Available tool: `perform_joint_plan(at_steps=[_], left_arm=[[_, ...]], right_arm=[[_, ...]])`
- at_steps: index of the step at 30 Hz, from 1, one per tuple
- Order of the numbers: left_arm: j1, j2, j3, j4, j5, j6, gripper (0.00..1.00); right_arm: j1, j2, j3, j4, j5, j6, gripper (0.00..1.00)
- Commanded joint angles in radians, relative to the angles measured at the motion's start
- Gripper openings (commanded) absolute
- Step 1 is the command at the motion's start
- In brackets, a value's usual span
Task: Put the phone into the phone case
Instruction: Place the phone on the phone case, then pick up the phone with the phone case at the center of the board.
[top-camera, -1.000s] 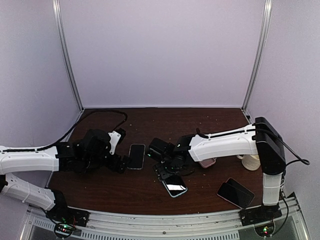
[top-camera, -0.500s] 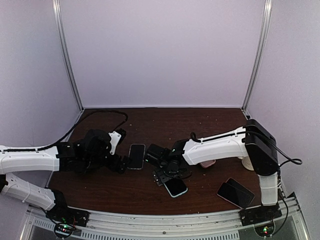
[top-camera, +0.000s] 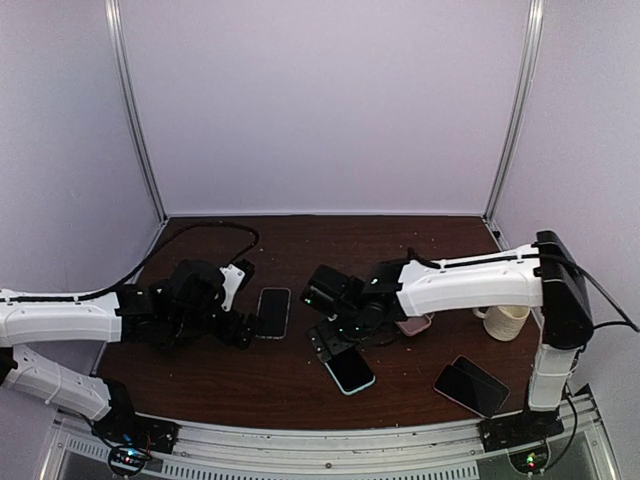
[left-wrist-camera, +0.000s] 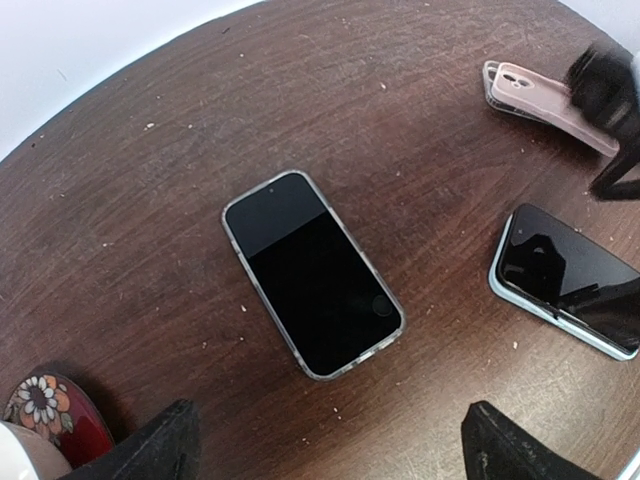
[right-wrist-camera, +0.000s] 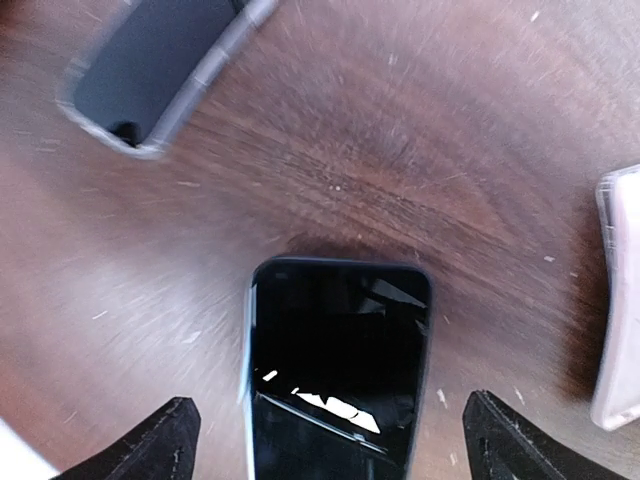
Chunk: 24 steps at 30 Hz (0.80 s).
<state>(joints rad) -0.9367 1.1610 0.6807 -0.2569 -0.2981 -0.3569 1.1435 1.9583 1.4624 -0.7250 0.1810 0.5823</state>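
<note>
A black phone with a light blue edge (top-camera: 350, 371) (right-wrist-camera: 340, 370) (left-wrist-camera: 565, 282) lies screen up on the brown table. My right gripper (top-camera: 335, 345) (right-wrist-camera: 325, 440) hangs just above its far end, open, with one finger on each side and nothing gripped. A second black phone with a clear grey rim (top-camera: 273, 312) (left-wrist-camera: 310, 275) (right-wrist-camera: 150, 70) lies flat to the left. My left gripper (top-camera: 243, 330) (left-wrist-camera: 330, 440) stands open just short of it, not touching it. A pink phone case (left-wrist-camera: 540, 90) (right-wrist-camera: 620, 300) (top-camera: 416, 326) lies back up, partly under the right arm.
A dark phone (top-camera: 470, 385) lies at the front right. A cream mug (top-camera: 505, 322) stands near the right arm's post. A red floral object (left-wrist-camera: 45, 410) sits beside my left fingers. A black cable (top-camera: 210, 225) loops at the back left.
The right gripper's jaws have spread wider, and its wrist has drawn back a little from the blue-edged phone, which stays where it was. The left arm has not moved.
</note>
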Motion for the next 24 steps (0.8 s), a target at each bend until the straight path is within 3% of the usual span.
perform_joint_plan(at_steps=[1,3,9,17,24], left_arm=[[0.005,0.024,0.027,0.006,0.045,0.035,0.92],[0.003,0.047,0.036,0.008,0.096,0.050,0.86],[-0.029,0.178,0.088,0.030,0.256,0.111,0.65],[-0.084,0.351,0.162,0.025,0.298,0.133,0.58],[-0.091,0.386,0.174,0.021,0.337,0.137,0.58]], right_arm=[[-0.038,-0.178,-0.112,-0.010,-0.086,0.011,0.93],[-0.059,-0.227,-0.187,0.015,-0.123,0.033,0.83],[-0.103,-0.257,-0.363,0.135,-0.242,0.090,0.39],[-0.099,-0.233,-0.437,0.219,-0.311,0.132,0.25],[-0.046,-0.190,-0.432,0.143,-0.274,0.145,0.13]])
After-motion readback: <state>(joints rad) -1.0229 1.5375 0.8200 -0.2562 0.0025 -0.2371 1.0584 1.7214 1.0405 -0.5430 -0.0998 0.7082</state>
